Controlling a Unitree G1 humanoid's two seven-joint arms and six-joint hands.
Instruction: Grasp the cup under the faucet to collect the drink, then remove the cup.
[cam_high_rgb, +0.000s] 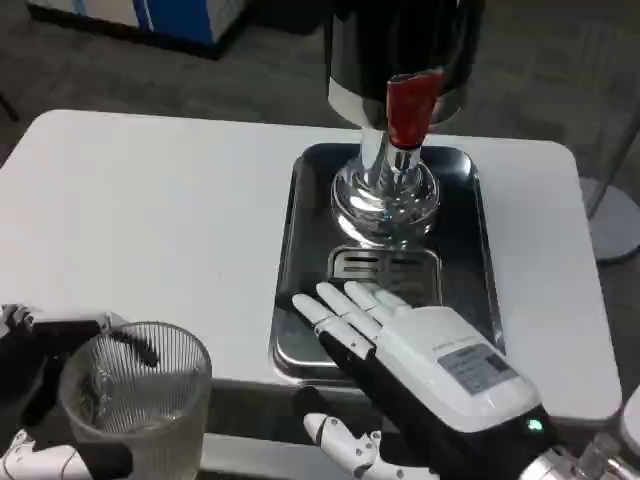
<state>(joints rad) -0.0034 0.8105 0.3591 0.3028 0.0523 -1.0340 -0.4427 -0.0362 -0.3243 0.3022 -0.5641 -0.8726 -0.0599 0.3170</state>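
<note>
A clear ribbed plastic cup (135, 395) stands upright at the lower left, held by my left hand (45, 400), whose dark fingers wrap its left side. The drink dispenser (400, 60), black and chrome with a red tap handle (410, 108), stands at the back of a dark metal tray (465, 230). A slotted drip grate (385, 265) lies in the tray below the tap. My right hand (420, 370) hovers over the tray's front edge, palm down, fingers stretched out toward the grate and holding nothing. The cup is well to the left of the tap, off the tray.
The white table (150, 210) spreads wide to the left of the tray. Its front edge runs just under both hands. A grey round base (615, 225) stands on the floor at the far right.
</note>
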